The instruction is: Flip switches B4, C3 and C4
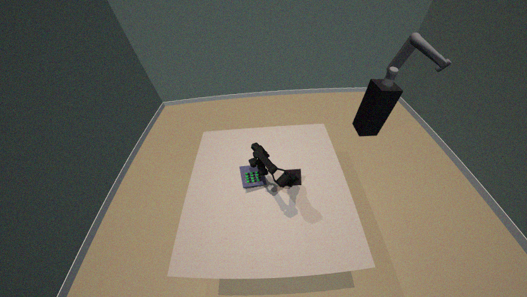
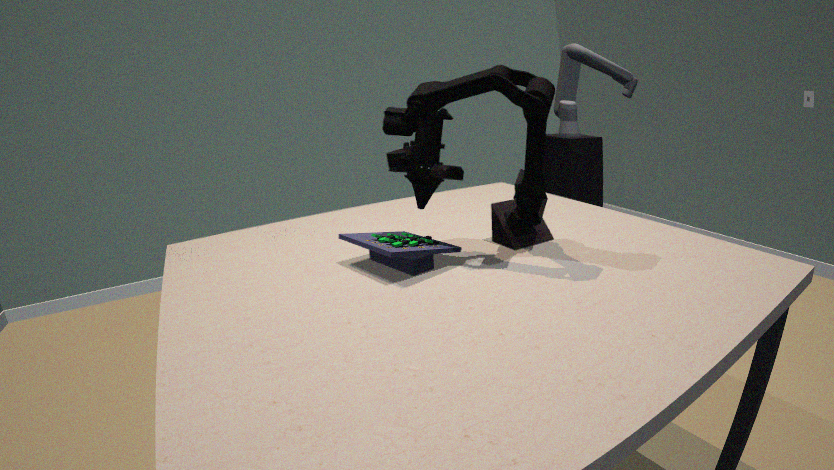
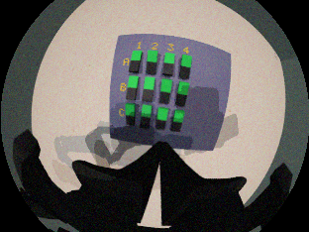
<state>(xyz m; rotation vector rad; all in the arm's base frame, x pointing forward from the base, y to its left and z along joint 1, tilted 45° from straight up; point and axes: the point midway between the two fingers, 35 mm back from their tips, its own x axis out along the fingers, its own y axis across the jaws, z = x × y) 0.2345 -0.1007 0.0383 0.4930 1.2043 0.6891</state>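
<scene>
- Grey-green walls close in the room, with a tan floor and a pale table [image 2: 408, 361] standing in the middle of it.
- On that table sits the blue switch panel [image 2: 399, 242], raised on a darker block, just beside the arm's base [image 2: 521, 230], which lies at about 3 o'clock from it in the exterior view.
- The black arm [image 2: 496, 81] arches up from the base and over, so that the gripper [image 2: 421, 201] hangs pointing straight down above the panel, with a plain gap of air between its tip and the switches.
- The fingers are pressed together into one narrow point and have hold of nothing.
- From the wrist view, the panel [image 3: 214, 80] lies at 12 o'clock from the closed fingertips, whose point overlaps the panel's near edge below row C.
- The green switches [image 3: 158, 90] stand in three rows lettered A to C and four columns numbered 1 to 4.
- B4 [image 3: 182, 92], C3 [image 3: 161, 118] and C4 [image 3: 177, 120] sit toward the panel's lower right, at roughly 1 o'clock from the fingertips; their green ends look set a little lower than those of their row-mates.
- A dark shadow of the arm falls across the panel's right part, near those switches.
- Behind the table, at 2 o'clock from the base, stands a dark box [image 2: 574, 166] carrying a grey bent post [image 2: 589, 64].
</scene>
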